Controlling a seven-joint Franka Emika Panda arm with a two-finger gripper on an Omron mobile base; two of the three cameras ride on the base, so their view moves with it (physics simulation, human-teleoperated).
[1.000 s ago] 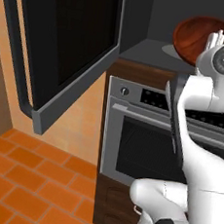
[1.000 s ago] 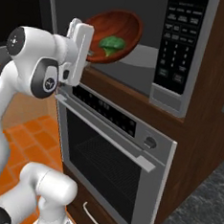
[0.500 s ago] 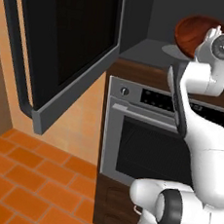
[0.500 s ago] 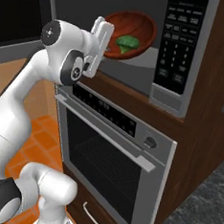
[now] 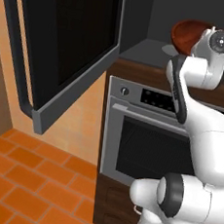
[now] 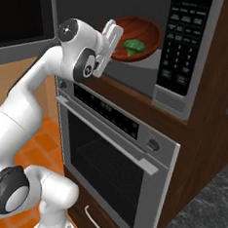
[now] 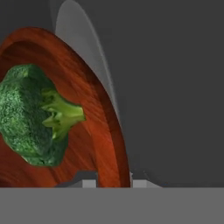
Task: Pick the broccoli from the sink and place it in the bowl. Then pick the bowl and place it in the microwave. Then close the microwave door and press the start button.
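As my gripper (image 6: pixel 112 41) clamps the bowl (image 6: pixel 137 39) rim, broccoli (image 6: pixel 133 45) inside, I hold it tilted above the microwave (image 6: pixel 154 65) floor.

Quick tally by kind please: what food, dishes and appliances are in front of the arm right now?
Food: 1, the lumpy dark-green broccoli.
Dishes: 1, the reddish-brown wooden bowl.
Appliances: 2, the built-in grey steel microwave and the steel oven below it.
Total: 4.
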